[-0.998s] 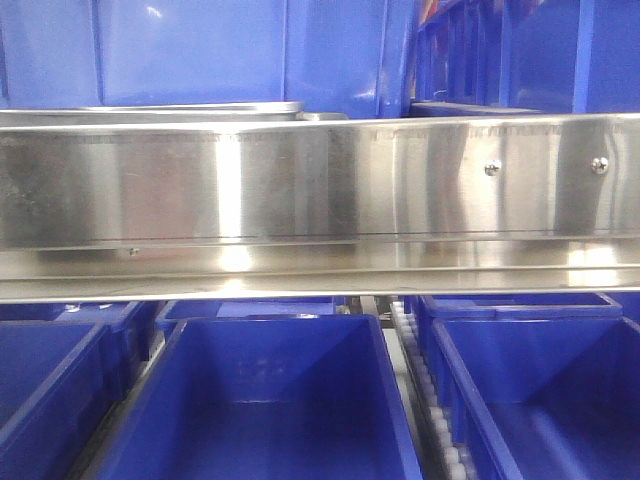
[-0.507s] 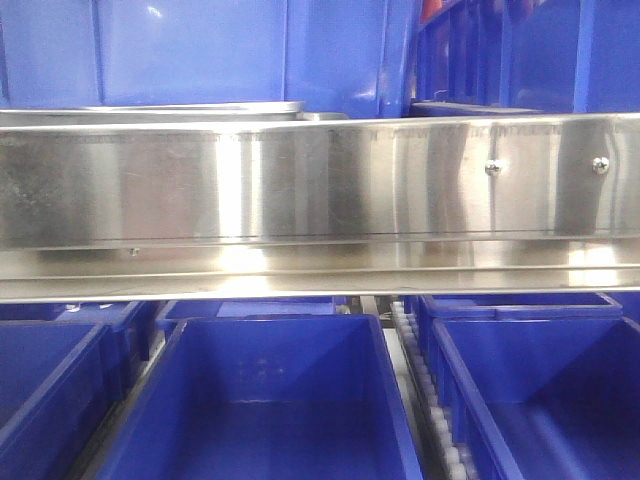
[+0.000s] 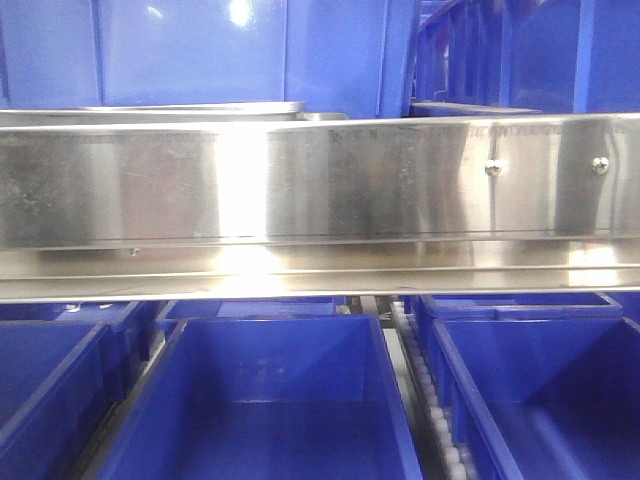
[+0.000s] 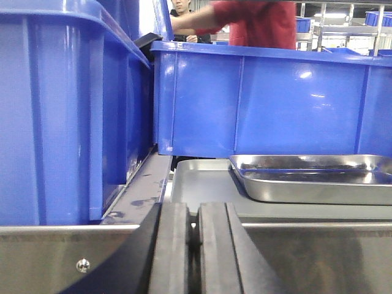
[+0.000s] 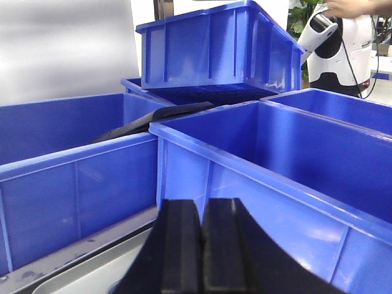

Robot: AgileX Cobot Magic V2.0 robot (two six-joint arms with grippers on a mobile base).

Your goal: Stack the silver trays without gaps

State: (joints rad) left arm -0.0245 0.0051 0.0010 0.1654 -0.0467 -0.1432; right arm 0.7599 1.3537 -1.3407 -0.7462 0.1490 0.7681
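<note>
1. The left gripper (image 4: pixel 192 245) is seen with its two black fingers (image 4: pixel 173 245) pressed together and nothing between them; it is held low, behind the brushed-steel panel (image 4: pixel 49 257).

2. Beyond and to the right of the left fingertips, one silver tray (image 4: pixel 312 180) is seen lying upright on a grey flat surface (image 4: pixel 202 190), its near rim turned towards the fingers. A blue bin (image 4: pixel 269 101) stands just behind it, and another blue bin (image 4: pixel 67 110) rises to the left of the fingers.

3. The right gripper (image 5: pixel 201 245) is likewise closed on nothing. Ahead of its fingertips only blue bins (image 5: pixel 275 159) are shown, with an upright bin (image 5: pixel 214 46) stacked further back; a pale curved edge (image 5: pixel 73 272) below and left of the fingers may be a second tray (too little is shown to be sure).

4. From the front view only a thin tray rim (image 3: pixel 150 107) can be made out above the steel panel (image 3: pixel 320 180).

5. The task is judged to be at its start: no tray is held and no stack is visible.

6. Risks are judged as follows:
   - A thin flared rim could slip from the pads if it is pinched shallowly, since the steel is polished.
   - If a tray is lowered askew, a corner could ride on the lower rim and a gap would be left.
   - The bin walls close beside both pairs of fingers could be struck if an arm is swung wide.
   - The person (image 4: pixel 245 18) reaching behind the bins could be endangered by a long forward reach.
</note>
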